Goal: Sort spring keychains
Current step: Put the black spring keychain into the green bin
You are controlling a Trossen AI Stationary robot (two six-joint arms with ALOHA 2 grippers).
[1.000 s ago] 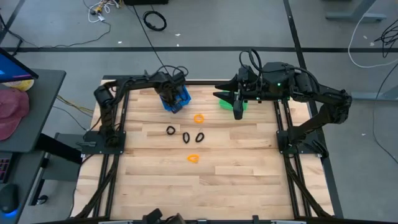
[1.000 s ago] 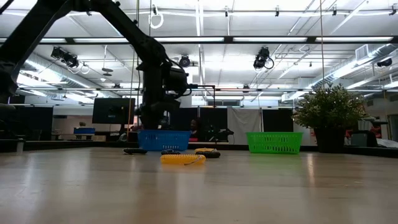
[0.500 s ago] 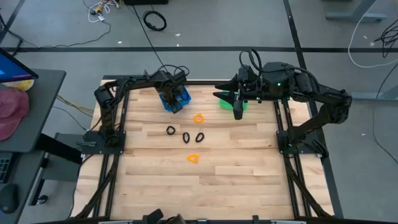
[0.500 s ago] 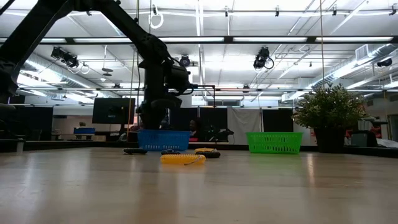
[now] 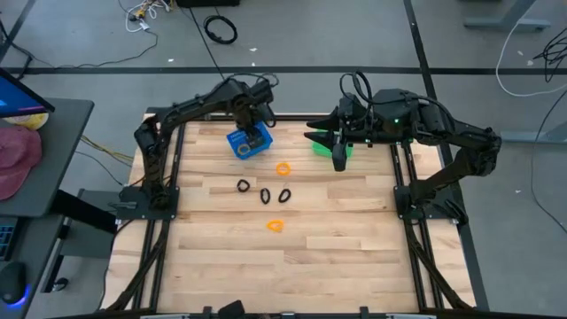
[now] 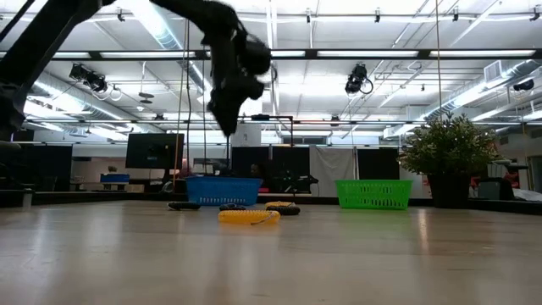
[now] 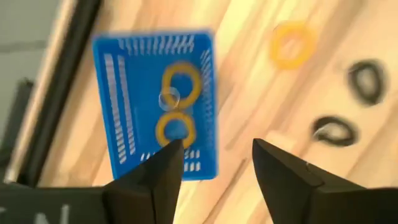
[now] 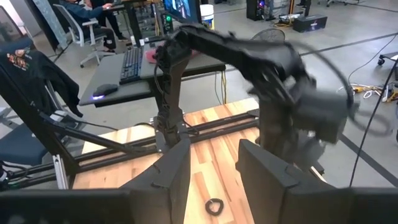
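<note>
Left claw (image 7: 211, 168): held spread and empty above the blue slotted plastic basket (image 7: 130, 99).
Below it: 2 orange coiled spring keychains (image 7: 181, 84) are seen.
Right claw (image 8: 211, 162): spread, above the wooden tabletop (image 5: 337, 230).

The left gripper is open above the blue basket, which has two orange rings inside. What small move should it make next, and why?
Probably the left gripper should swing toward the nearest orange keychain on the table. Its fingers are open and hold nothing, the blue basket already holds two orange keychains, and two orange ones lie unsorted beside three black keychains.
</note>
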